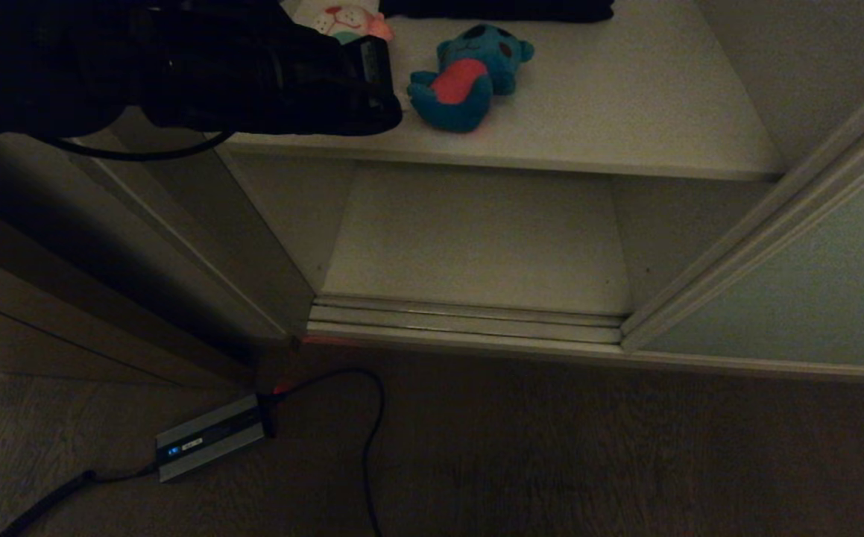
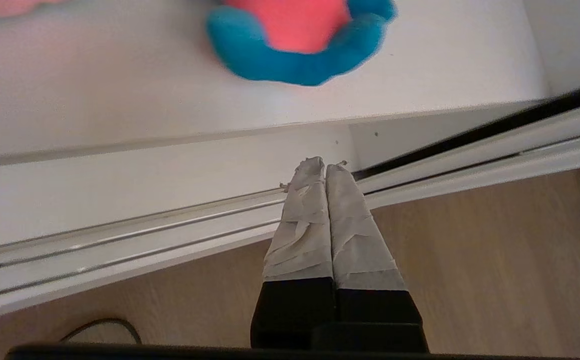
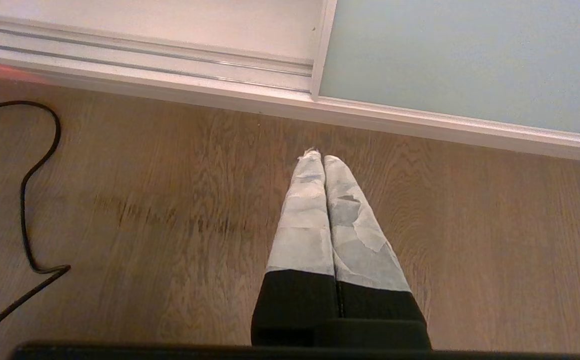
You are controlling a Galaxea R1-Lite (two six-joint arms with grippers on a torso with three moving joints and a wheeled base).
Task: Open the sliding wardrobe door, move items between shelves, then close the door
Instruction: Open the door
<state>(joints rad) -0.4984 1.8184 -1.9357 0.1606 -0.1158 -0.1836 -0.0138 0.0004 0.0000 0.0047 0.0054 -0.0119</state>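
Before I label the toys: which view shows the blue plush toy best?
The head view: the whole blue plush toy lies on the upper shelf. The left wrist view catches only its lower part; the right wrist view shows none.

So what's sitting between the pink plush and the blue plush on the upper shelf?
Only bare shelf separates the pink plush from the blue plush in the head view. The left end effector, shut, hangs nearer than both.
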